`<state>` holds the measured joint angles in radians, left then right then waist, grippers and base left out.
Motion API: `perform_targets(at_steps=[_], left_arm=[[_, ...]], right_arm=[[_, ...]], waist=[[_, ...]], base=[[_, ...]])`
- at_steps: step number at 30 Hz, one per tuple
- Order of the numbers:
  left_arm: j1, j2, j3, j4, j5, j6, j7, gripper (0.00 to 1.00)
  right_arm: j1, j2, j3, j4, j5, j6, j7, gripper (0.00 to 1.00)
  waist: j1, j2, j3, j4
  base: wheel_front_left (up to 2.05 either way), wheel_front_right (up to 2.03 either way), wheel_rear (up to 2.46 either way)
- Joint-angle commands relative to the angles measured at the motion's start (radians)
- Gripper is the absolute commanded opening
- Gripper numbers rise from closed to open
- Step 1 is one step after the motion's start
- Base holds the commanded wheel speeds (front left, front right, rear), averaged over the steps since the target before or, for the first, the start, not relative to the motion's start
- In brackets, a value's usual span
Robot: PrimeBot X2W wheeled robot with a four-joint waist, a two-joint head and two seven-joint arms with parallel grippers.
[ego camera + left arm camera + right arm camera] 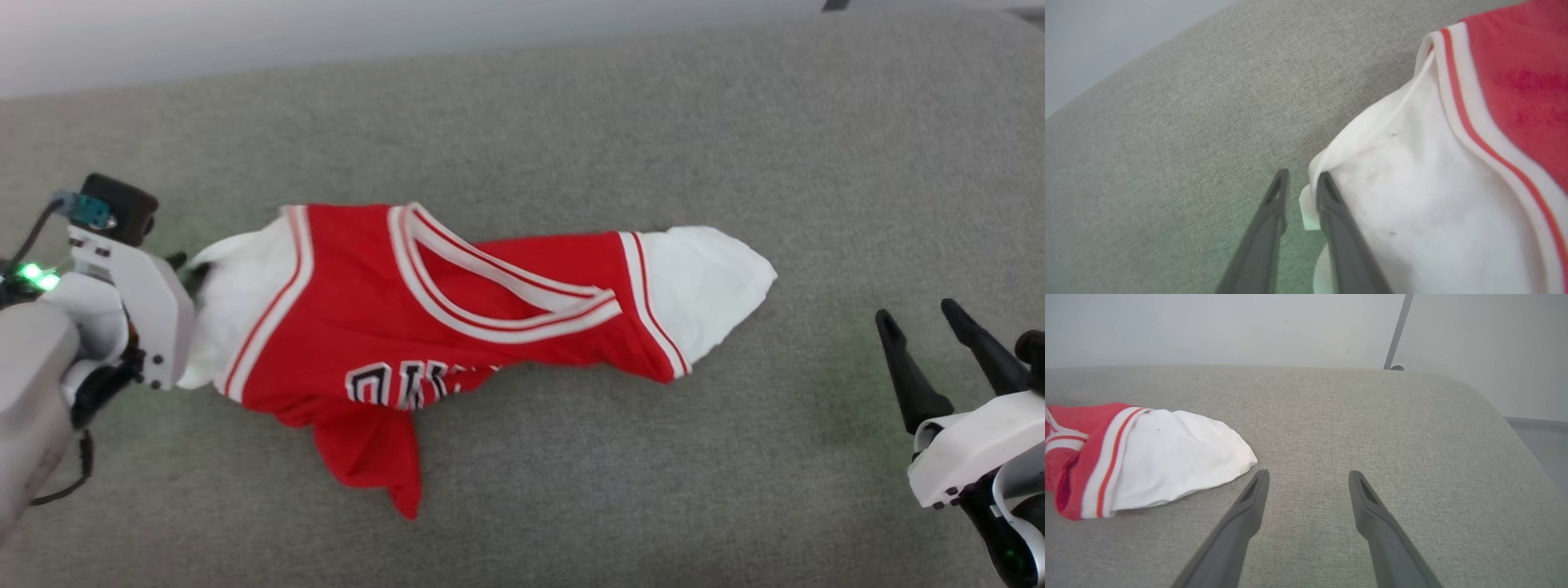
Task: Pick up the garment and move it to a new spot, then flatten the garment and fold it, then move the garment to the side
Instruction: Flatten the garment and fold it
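Observation:
The garment (457, 327) is a red jersey with white sleeves, lying crumpled and stretched sideways on a grey upholstered surface (571, 122), with its striped V-neck up and dark lettering near the front edge. My left gripper (186, 269) is at its left white sleeve. In the left wrist view this gripper (1303, 176) has its fingers a little apart, and a corner of the white sleeve (1412, 196) lies loose in the gap. My right gripper (921, 317) stands open to the right of the other sleeve (1167, 457). Its fingers (1308, 473) hold nothing.
The grey surface's back edge (408, 73) meets a pale wall. Its right end (1506, 412) rounds off to a floor, with a dark pole (1397, 330) behind it. Bare cushion lies in front of and behind the jersey.

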<state>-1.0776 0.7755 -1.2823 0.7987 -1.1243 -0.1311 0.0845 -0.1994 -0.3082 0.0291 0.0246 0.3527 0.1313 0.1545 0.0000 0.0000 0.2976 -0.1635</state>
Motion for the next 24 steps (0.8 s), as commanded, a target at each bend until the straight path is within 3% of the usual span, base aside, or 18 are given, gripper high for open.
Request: perform_targets(at_steps=[1, 11, 21, 24], left_arm=[[-0.002, -0.005, 0.000, -0.005, -0.008, 0.002, -0.007, 1.00], [0.050, -0.021, 0.001, -0.098, 0.016, 0.002, -0.096, 1.00], [0.162, -0.024, 0.024, -0.158, -0.040, 0.003, -0.292, 1.00], [0.209, -0.017, 0.058, -0.192, -0.055, 0.031, -0.331, 1.00]], right_arm=[[0.002, -0.005, 0.004, -0.001, 0.003, -0.001, 0.002, 1.00], [0.063, -0.065, 0.088, -0.021, 0.054, -0.001, 0.055, 1.00], [0.134, -0.105, 0.159, -0.022, 0.100, -0.001, 0.099, 1.00], [0.140, -0.114, 0.177, -0.014, 0.101, -0.001, 0.110, 1.00]], waist=[[0.0000, 0.0000, -0.025, 0.018], [0.0000, 0.0000, -0.192, 0.104], [0.0000, 0.0000, -0.321, 0.193], [0.0000, 0.0000, -0.336, 0.218]], base=[[0.00, 0.00, 0.00], [0.00, 0.00, 0.00], [0.00, 0.00, 0.00], [0.00, 0.00, 0.00]])
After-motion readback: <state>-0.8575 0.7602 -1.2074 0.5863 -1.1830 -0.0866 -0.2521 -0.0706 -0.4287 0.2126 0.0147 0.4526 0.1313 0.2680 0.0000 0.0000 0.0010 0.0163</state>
